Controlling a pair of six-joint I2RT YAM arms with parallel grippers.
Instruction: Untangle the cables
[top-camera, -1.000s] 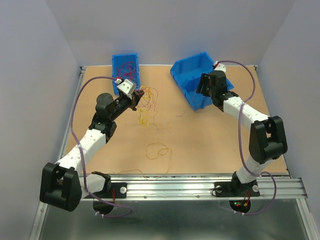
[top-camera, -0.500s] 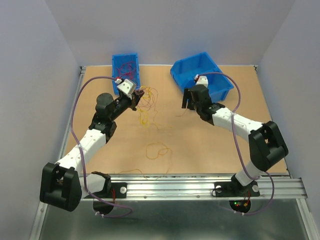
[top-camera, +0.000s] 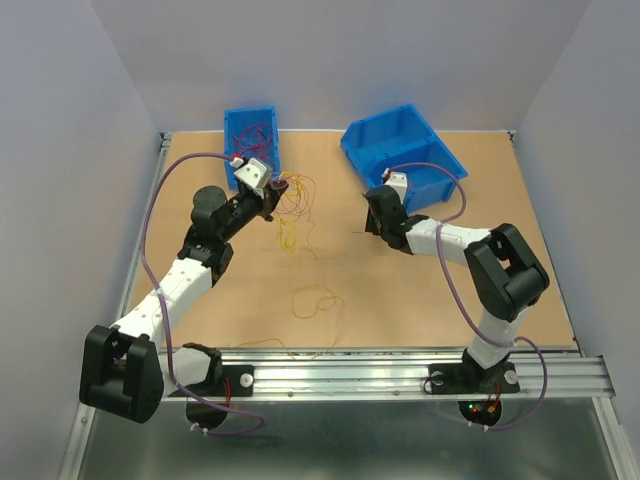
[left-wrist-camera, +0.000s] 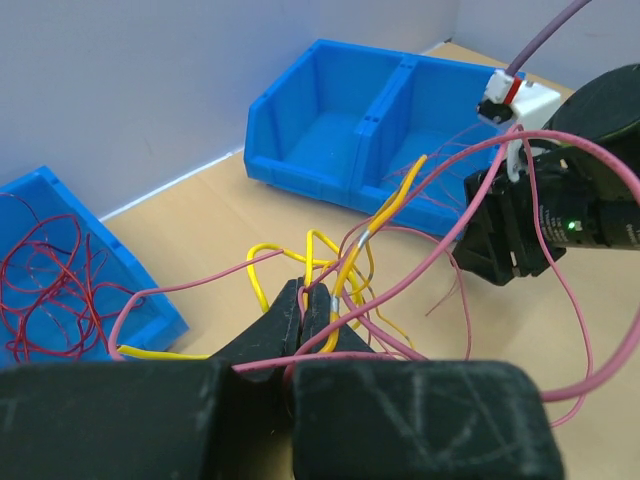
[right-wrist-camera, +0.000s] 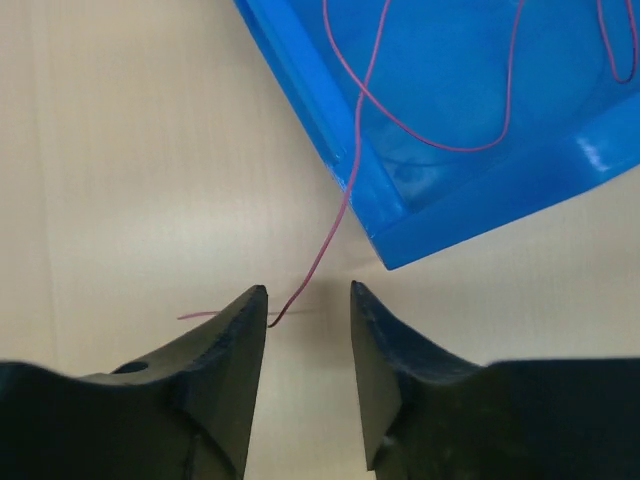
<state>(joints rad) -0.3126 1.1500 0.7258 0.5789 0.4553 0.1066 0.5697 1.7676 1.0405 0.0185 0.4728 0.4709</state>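
**Right pincer lined up on a stray strand while the left held the knot**

The worktop (top-camera: 420, 290) carried a large blue bin (top-camera: 400, 150) at the far right and a small blue bin (top-camera: 250, 110) at the far left. Dark-red wires lay heaped in the small one.

The cables (top-camera: 295, 205) not yet sorted sat in a loose red-and-yellow tangle just beside the small bin. A separate yellow loop (top-camera: 315, 300) lay nearer the arms' bases.

The left pincer (left-wrist-camera: 303, 310) was clenched on that tangle, with yellow and red strands fanning out from its tips. The right pincer (right-wrist-camera: 308, 300) was released and low over the worktop, near the front wall of the large bin. A single dark-red strand (right-wrist-camera: 330, 230) trailed out of the bin and over its wall. Its free end lay between the open jaws, close to one fingertip.

The step in hand looked like picking out this one strand while the left arm anchored the rest. Whether it joined the tangle could not be told.

The next move likely called for closing on the hair-fine end without nudging it aside. After that, a slow pull away from the left pincer would be needed, since a quick tug could tighten any knot or drag the bin.
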